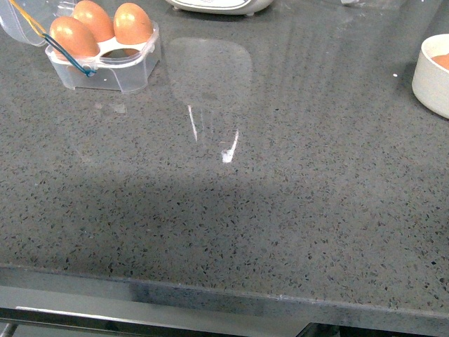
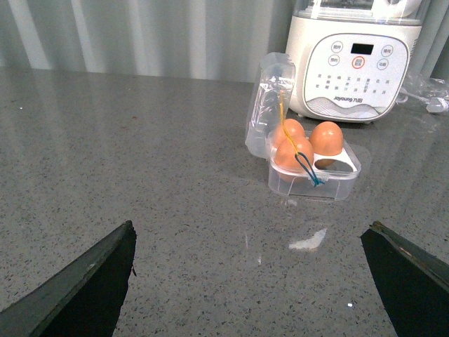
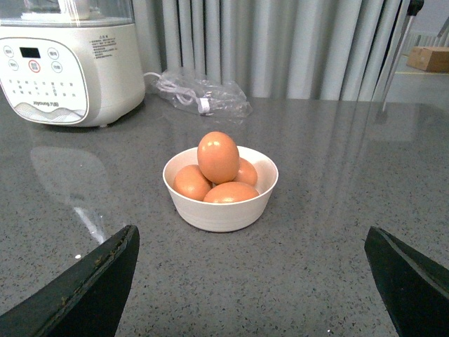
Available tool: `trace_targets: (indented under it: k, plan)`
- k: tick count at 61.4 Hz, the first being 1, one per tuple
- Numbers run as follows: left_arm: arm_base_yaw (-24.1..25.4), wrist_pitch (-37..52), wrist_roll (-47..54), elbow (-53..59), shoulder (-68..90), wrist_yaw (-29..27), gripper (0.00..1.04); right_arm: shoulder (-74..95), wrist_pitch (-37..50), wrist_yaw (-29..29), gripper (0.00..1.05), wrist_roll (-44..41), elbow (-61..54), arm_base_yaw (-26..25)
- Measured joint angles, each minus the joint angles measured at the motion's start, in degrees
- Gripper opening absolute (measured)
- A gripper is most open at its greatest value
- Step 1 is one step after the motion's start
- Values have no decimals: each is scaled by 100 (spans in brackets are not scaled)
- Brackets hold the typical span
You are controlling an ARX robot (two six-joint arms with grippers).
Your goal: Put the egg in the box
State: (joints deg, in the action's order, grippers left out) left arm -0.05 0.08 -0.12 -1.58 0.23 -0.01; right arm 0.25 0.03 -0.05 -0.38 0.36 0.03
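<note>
The clear box (image 1: 105,67) stands at the far left of the counter, lid open, with three brown eggs (image 1: 74,36) in its cups and one cup bare. It also shows in the left wrist view (image 2: 312,179) with the yellow and blue loops across it. More brown eggs (image 3: 217,156) lie piled in a white bowl (image 3: 221,210) at the far right, its edge showing in the front view (image 1: 431,77). My left gripper (image 2: 249,281) is open and empty, well short of the box. My right gripper (image 3: 249,281) is open and empty, short of the bowl.
A white kitchen appliance (image 2: 354,60) stands behind the box, also in the right wrist view (image 3: 66,63). A clear plastic bag with a cable (image 3: 200,95) lies behind the bowl. The grey speckled counter (image 1: 231,210) ends at a front edge near me.
</note>
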Motion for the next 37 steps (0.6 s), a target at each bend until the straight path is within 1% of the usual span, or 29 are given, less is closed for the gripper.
trace_targets:
  k: [37]
  plan:
    - [0,0,0,0,0,0,98,0,0,0,97,0,0,0]
